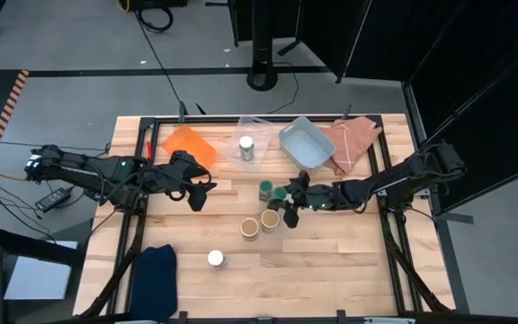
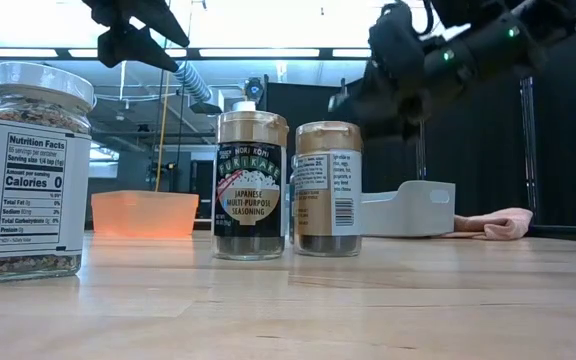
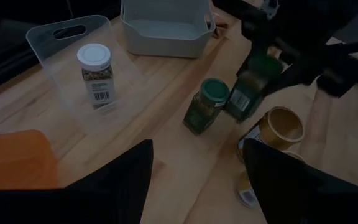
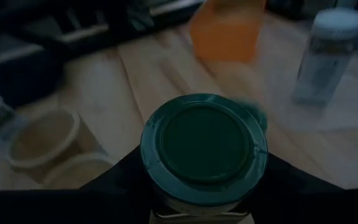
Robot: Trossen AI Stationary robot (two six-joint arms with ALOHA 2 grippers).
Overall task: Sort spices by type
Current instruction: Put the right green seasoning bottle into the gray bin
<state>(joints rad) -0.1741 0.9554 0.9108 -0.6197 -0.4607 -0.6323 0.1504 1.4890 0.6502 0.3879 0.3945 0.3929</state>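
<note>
My right gripper (image 1: pixel 289 195) (image 4: pixel 204 186) is shut on a dark-green-lidded spice jar (image 4: pixel 204 146) (image 3: pixel 247 93) mid-table. The second green-lidded jar (image 1: pixel 265 189) (image 3: pixel 206 106) stands just left of it. Two tan-topped jars (image 1: pixel 250 227) (image 1: pixel 270 219) (image 2: pixel 251 185) (image 2: pixel 328 190) stand nearer the near edge. One white-lidded jar (image 1: pixel 246 147) (image 3: pixel 95 71) stands in the clear tray (image 3: pixel 55 37). The other (image 1: pixel 215 259) (image 2: pixel 33 170) stands on the table near the near edge. My left gripper (image 1: pixel 200 193) (image 3: pixel 194 186) hovers open, left of the green jars. My right gripper pinches the green-lidded jar between its two fingers (image 4: pixel 126 180), on the glass body just under the lid (image 4: pixel 166 202). It comes from the table's right, slanting down. The jar leans in the hold. Whether its base touches the table I cannot tell.
An orange tray (image 1: pixel 190 144), the clear tray and a grey-blue tray (image 1: pixel 307 142) line the far side, with a pink cloth (image 1: pixel 353 142) at the far right. A dark blue cloth (image 1: pixel 156 270) lies at the near left. Bare wood (image 1: pixel 331 261) shows near right.
</note>
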